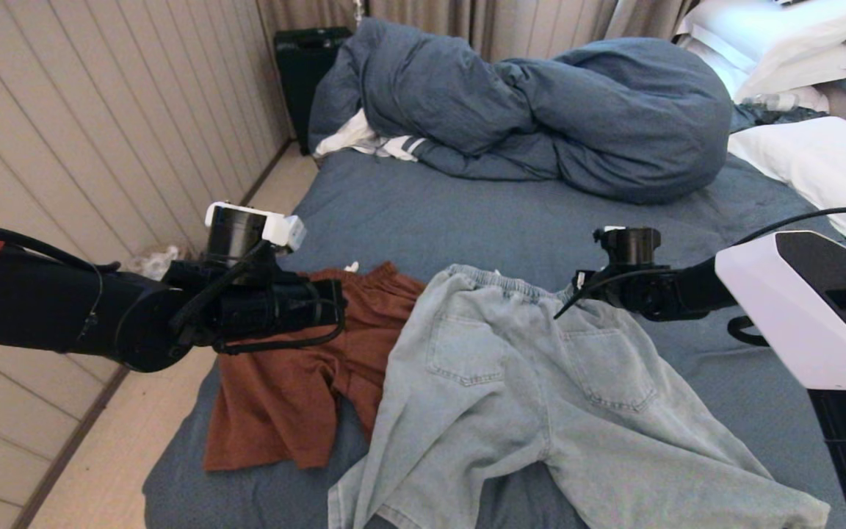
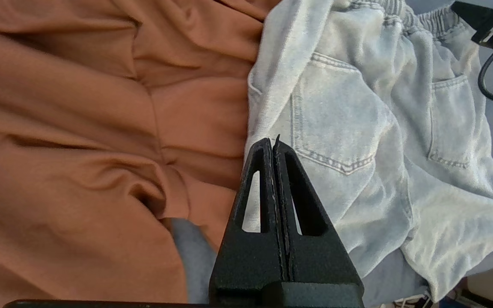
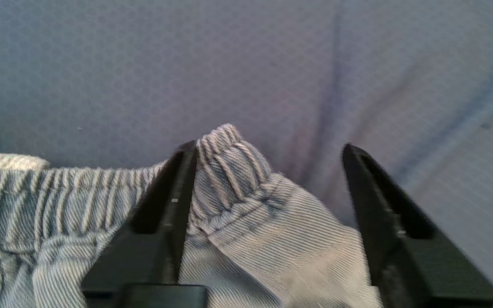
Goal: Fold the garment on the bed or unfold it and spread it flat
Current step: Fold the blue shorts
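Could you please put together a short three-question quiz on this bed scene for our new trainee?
1. True or false: the right gripper is open over the jeans' waistband.
2. Which garment lies partly under the jeans: A) rust-brown shorts, B) a white shirt, C) a black coat?
3. Fill in: the left gripper's jaws are ____.

Key: 1 true; 2 A; 3 shut.

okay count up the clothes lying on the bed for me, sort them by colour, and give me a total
Light blue denim: 1, the jeans, spread on the bed.
Rust-brown: 1, the shorts, partly under the jeans.
White with dark stripes: 1, a piece tucked under the duvet; kind unclear.
Total: 3
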